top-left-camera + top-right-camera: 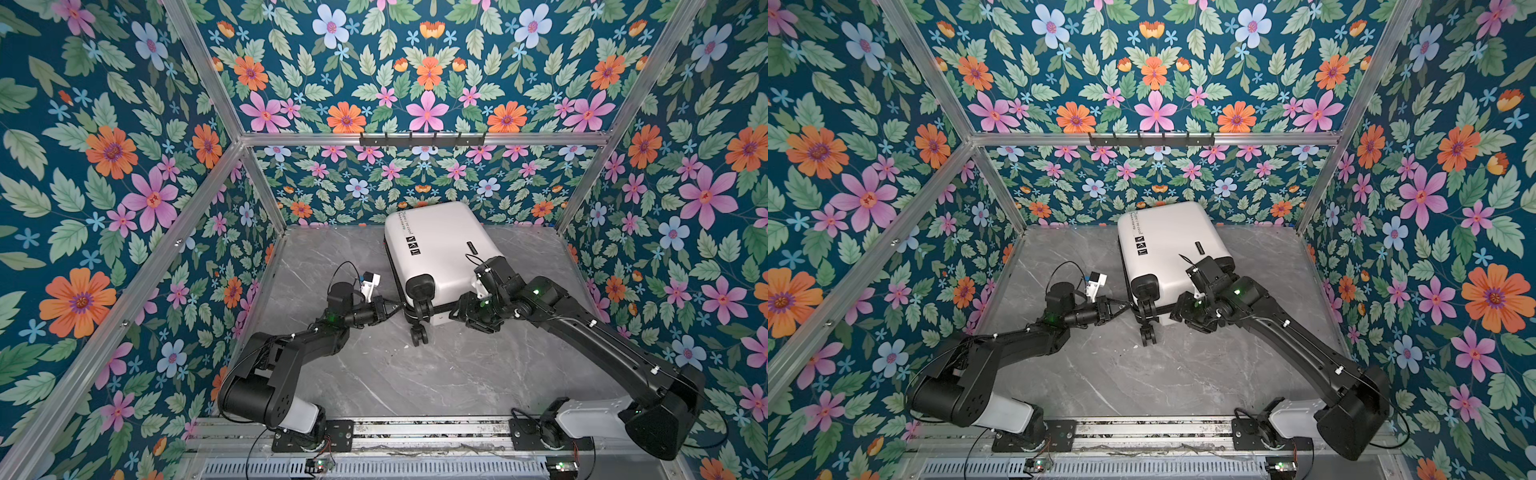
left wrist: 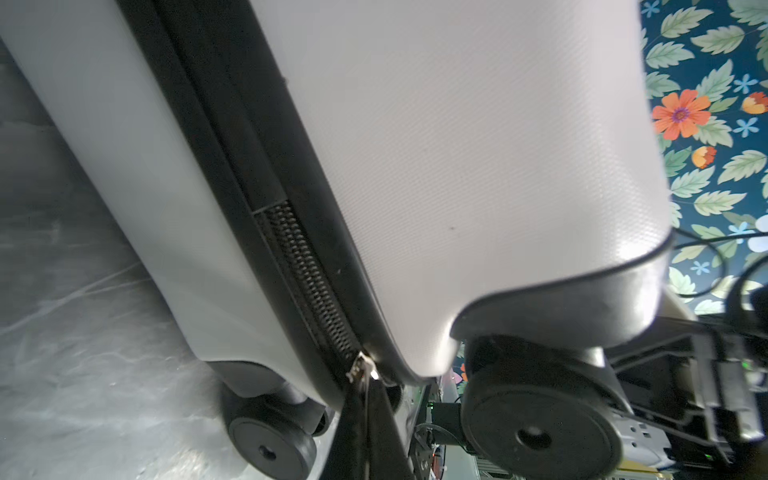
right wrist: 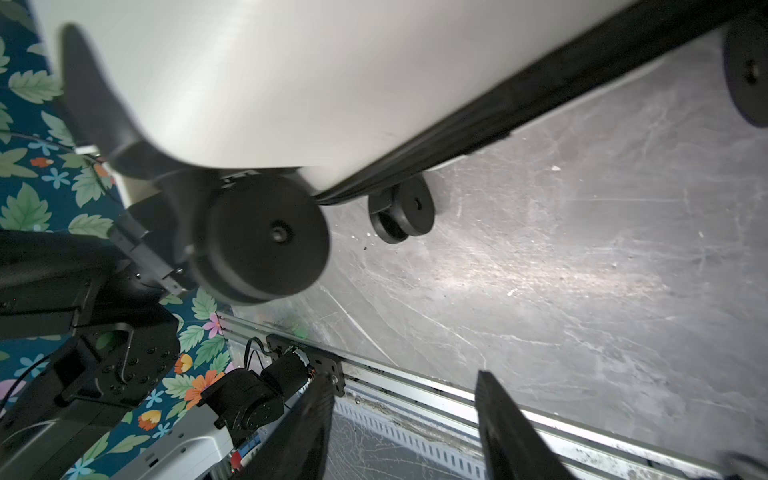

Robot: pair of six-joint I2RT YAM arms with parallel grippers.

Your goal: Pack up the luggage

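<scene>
The luggage, a white hard-shell suitcase, lies flat and closed at the back middle of the table, wheels toward the front. My left gripper is at its near left corner. In the left wrist view this gripper is shut on the metal zipper pull, at the end of the black zipper between the shells. My right gripper hangs by the near right corner, beside a wheel. It is open and holds nothing.
The grey marble table is enclosed by floral walls on three sides. A black hook rail is mounted on the back frame. An aluminium rail carrying both arm bases runs along the front edge.
</scene>
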